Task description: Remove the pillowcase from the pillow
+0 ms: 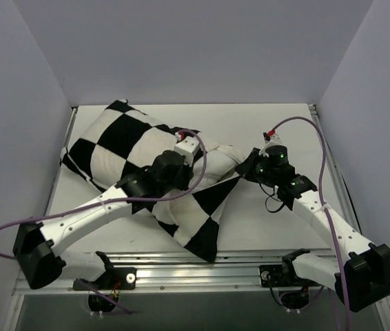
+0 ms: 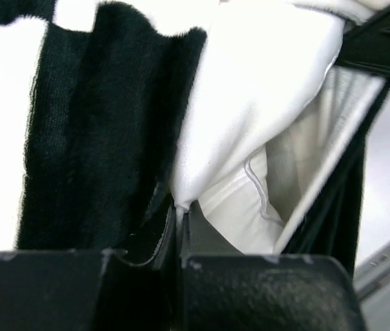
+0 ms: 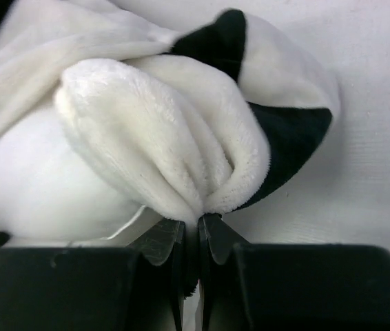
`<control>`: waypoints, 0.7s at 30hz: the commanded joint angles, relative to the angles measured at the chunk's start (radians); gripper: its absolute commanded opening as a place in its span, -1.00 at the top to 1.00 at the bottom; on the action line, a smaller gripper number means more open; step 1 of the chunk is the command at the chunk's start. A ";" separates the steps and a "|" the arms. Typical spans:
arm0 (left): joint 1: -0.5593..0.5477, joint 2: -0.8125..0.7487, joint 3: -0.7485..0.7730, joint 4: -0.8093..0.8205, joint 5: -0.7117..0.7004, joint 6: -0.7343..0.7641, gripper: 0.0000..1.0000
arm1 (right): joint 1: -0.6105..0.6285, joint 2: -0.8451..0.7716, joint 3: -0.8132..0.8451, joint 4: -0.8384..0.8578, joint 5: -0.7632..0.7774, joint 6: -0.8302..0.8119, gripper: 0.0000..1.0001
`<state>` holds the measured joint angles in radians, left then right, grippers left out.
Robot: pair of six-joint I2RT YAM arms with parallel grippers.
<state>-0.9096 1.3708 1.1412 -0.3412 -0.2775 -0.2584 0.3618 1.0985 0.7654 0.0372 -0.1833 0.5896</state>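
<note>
Pinching a plush white fold of the pillowcase [image 3: 181,138], the right gripper [image 3: 198,227] is closed at the cover's right end. The left gripper [image 2: 178,221], nearer the middle, is clamped on smooth white cloth, seemingly the pillow [image 2: 250,89]. The bulk lies leftward and farther back on the table [image 1: 264,227], so stripping likely means pulling right.

Left arm [image 1: 91,210]: white tubular links, bulky black joint housings, black block base at left end of silver mounting rail [image 1: 202,263]. Right arm [image 1: 326,222]: same build, base at rail's right end, green lights [image 1: 272,156] on black wrist. Thin purple cable [image 1: 298,118] loops off each. Left gripper [image 2: 178,217], right gripper [image 3: 198,231]: matte black fingers [image 3: 160,243], scuffed edges.
</note>
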 commanded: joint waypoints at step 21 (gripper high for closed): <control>0.138 0.085 0.164 0.251 0.178 -0.055 0.95 | 0.322 -0.075 -0.205 0.067 0.080 0.047 0.96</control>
<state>-0.7933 1.3842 1.1683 -0.2722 -0.0795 -0.3511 0.5983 1.1126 0.5728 0.0986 -0.2119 0.5900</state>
